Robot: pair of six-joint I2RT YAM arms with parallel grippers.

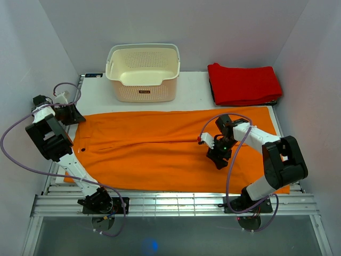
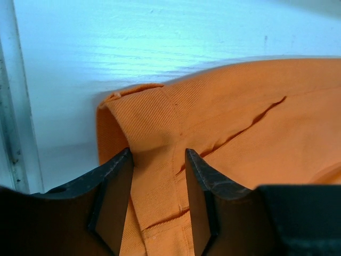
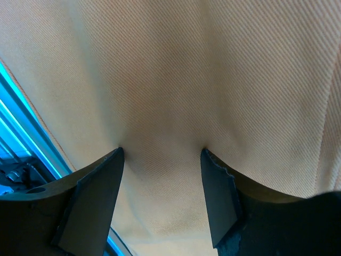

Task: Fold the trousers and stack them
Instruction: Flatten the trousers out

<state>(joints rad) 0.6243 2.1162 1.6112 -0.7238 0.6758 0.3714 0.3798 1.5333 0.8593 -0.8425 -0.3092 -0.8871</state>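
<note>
The bright orange trousers (image 1: 154, 152) lie spread flat across the table, waist at the left and legs running right. My left gripper (image 1: 73, 116) is at the far left corner of the waist. In the left wrist view (image 2: 158, 152) its jaws are closing around a raised fold of the waistband (image 2: 154, 117). My right gripper (image 1: 217, 156) is over the near leg, right of the middle. In the right wrist view (image 3: 162, 150) it is open, both fingertips pressed into the cloth (image 3: 176, 69), which dimples under them.
A cream perforated basket (image 1: 143, 90) stands at the back centre. A folded red cloth (image 1: 242, 82) lies at the back right. White table surface (image 1: 101, 98) shows behind the waist. Metal rails (image 1: 176, 202) run along the near edge by the arm bases.
</note>
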